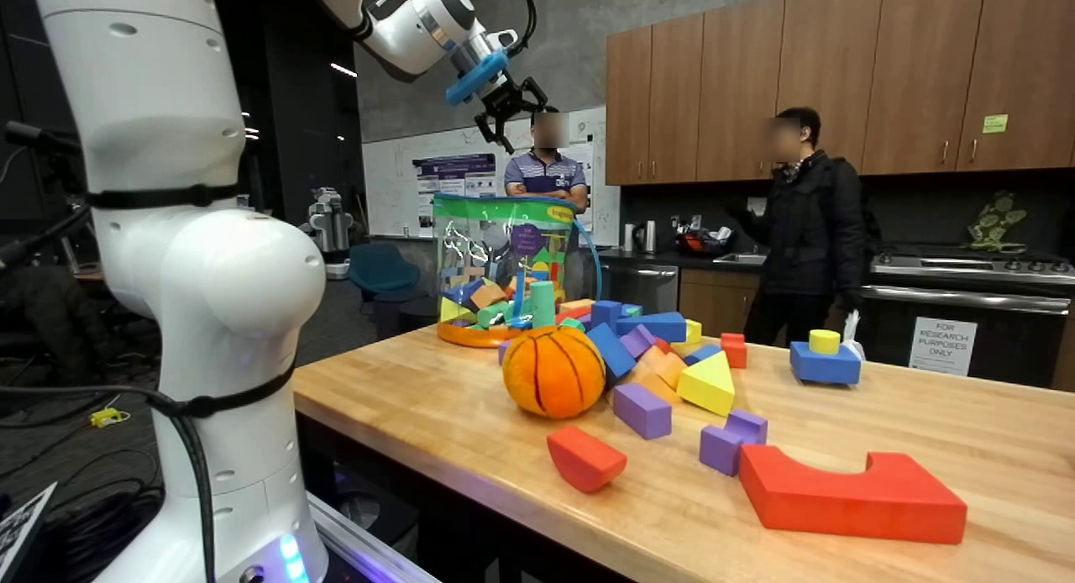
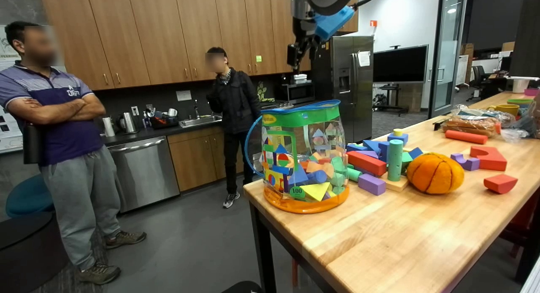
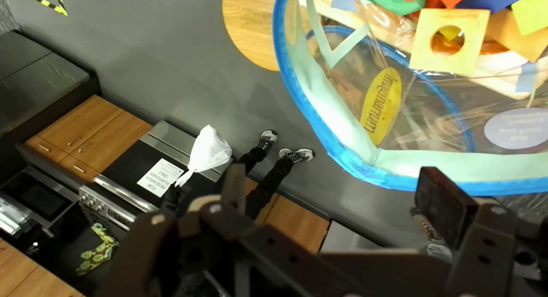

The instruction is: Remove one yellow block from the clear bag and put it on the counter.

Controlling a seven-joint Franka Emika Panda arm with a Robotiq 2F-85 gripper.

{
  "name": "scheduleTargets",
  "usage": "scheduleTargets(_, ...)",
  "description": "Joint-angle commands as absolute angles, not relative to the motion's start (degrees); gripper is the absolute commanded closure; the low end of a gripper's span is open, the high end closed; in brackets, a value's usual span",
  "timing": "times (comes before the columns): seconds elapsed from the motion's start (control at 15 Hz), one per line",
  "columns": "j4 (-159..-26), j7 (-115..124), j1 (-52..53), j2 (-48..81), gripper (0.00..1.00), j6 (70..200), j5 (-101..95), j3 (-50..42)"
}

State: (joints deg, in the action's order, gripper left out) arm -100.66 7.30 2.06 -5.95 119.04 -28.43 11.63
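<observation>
My gripper [image 3: 332, 183] hangs over the bag [image 2: 301, 119], its fingers [image 3: 445, 200] spread wide around bare air, holding nothing. In both exterior views a clear gap separates it from the bag's rim [image 3: 361, 169] below. In the wrist view that blue rim passes behind a fingertip in line of sight, a pale block [image 3: 473, 42] with a round hole showing past it.

The bag stands upright near a corner of the counter [image 2: 379, 238], its orange bottom just inside the end edge, a blue handle [image 2: 247, 146] looping out from its side. Low within it, behind the clear wall in an exterior view, a yellow block [image 2: 315, 191] lies among blue, green and orange ones.

Just beside the bag, loose blocks [image 2: 366, 163] crowd the counter, a green cylinder [image 2: 395, 160] upright among them and the ball [image 2: 435, 173] past it. A yellow wedge [image 1: 707, 384] lies in that heap on the side away from the bag; a red arch [image 1: 852, 507] rests farther off. Bare counter gives open room from the bag to the long edge beside my arm [image 1: 210, 255]. Near the opposite long edge, well apart from the bag, a blue block [image 1: 823, 366] bears a yellow cylinder [image 1: 825, 341]. A person in purple [image 2: 63, 132], arms folded, and a person in black [image 2: 236, 103] stand on the floor [image 2: 181, 234] beyond the bag.
</observation>
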Motion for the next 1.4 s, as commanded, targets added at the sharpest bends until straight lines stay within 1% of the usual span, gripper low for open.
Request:
scheduleTargets(0.0,-99.2,7.5,4.6,-3.8,0.00,117.2,-29.6,11.5)
scheduleTargets(0.4,-103.2,8.4,7.4,-4.0,0.00,116.0,-30.2,11.7)
scheduleTargets(0.87,-102.2,7.0,7.5,-2.8,0.00,116.8,-26.8,10.9)
scheduleTargets(1.0,-100.9,5.0,7.6,-1.4,0.00,115.3,-24.2,10.8)
scheduleTargets(1.33,-98.9,5.2,8.2,2.6,0.00,109.6,-24.8,11.0)
